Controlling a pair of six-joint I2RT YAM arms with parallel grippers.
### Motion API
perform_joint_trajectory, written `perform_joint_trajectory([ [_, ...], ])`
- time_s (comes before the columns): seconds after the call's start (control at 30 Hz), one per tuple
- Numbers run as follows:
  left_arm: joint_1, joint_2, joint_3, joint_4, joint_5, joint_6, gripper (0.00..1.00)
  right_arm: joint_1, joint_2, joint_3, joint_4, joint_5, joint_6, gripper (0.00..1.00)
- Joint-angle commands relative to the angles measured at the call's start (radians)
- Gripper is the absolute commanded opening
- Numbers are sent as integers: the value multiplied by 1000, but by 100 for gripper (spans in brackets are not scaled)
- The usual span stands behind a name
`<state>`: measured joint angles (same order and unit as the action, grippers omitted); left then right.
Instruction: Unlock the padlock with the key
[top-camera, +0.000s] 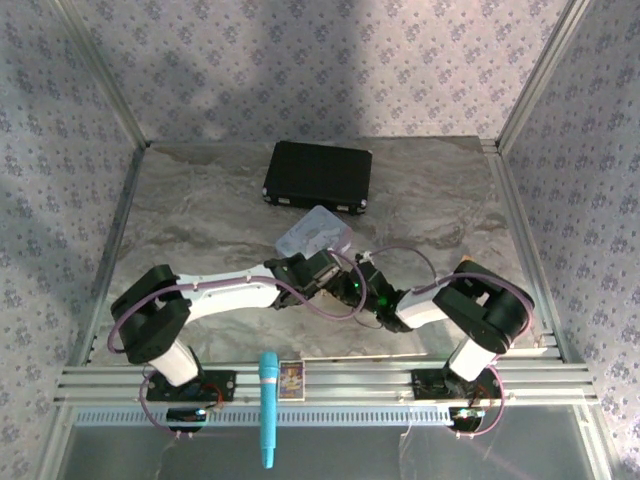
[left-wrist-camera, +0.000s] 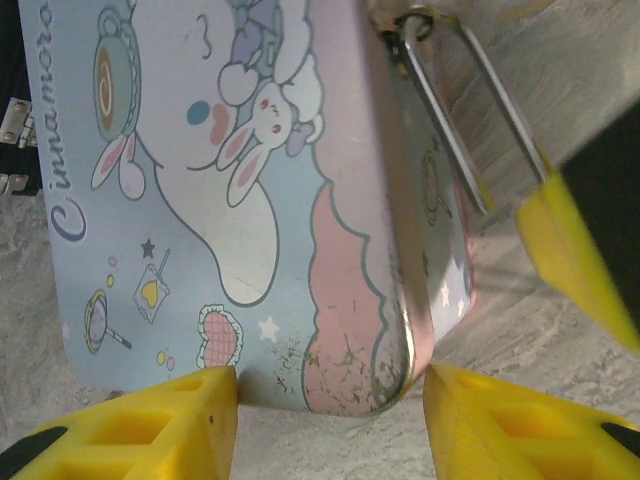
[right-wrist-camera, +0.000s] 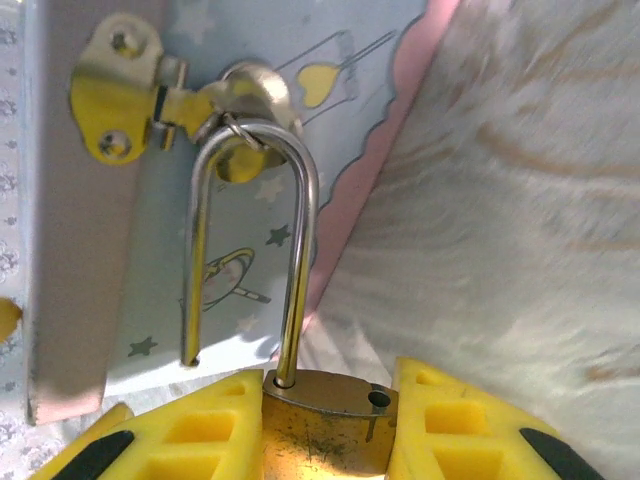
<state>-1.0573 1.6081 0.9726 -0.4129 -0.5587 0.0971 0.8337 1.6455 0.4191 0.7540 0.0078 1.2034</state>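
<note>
Right wrist view: your right gripper (right-wrist-camera: 325, 382) clamps the padlock (right-wrist-camera: 320, 435) body; its shackle (right-wrist-camera: 297, 250), one leg free, hangs through the tin (right-wrist-camera: 150, 300) hasp (right-wrist-camera: 115, 100). Left wrist view: your left gripper (left-wrist-camera: 330, 400) is spread at the tin's edge.

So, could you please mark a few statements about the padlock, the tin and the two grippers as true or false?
1. The right gripper holds the brass-coloured padlock body between its yellow fingers. True.
2. Both legs of the thin silvery shackle sit in the body. False: one leg hangs free, and one hole in the body is empty.
3. The shackle passes through the metal loop on the pastel cartoon tin. True.
4. The black rectangular case lies at the near edge of the table. False: it lies at the far part, beyond the tin.
5. The left gripper has its fingers pressed together. False: they stand apart, at the tin's corner.
</note>
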Motion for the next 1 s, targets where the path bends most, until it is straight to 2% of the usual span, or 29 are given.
perform_joint_trajectory([
  [0.0, -10, 40, -18, -72, 76, 7, 52, -66, 2, -26, -56, 78, -79, 14],
  [0.27, -9, 52, -16, -51, 77, 15, 52, -88, -52, 2, -139, 48, -148, 14],
  [0.47, -9, 53, -3, -51, 81, 21, 52, -137, -21, -22, -45, 7, -90, 14],
  [0.77, -16, 47, -11, -52, 77, 17, 52, -167, -86, -16, -107, 32, -102, 13],
  [0.83, -27, 48, 1, -79, 75, 9, 51, -179, -94, -9, -135, 39, -87, 13],
  [0.97, -72, 44, 49, -150, 60, -22, 52, -204, -73, -24, -67, 17, -37, 14],
])
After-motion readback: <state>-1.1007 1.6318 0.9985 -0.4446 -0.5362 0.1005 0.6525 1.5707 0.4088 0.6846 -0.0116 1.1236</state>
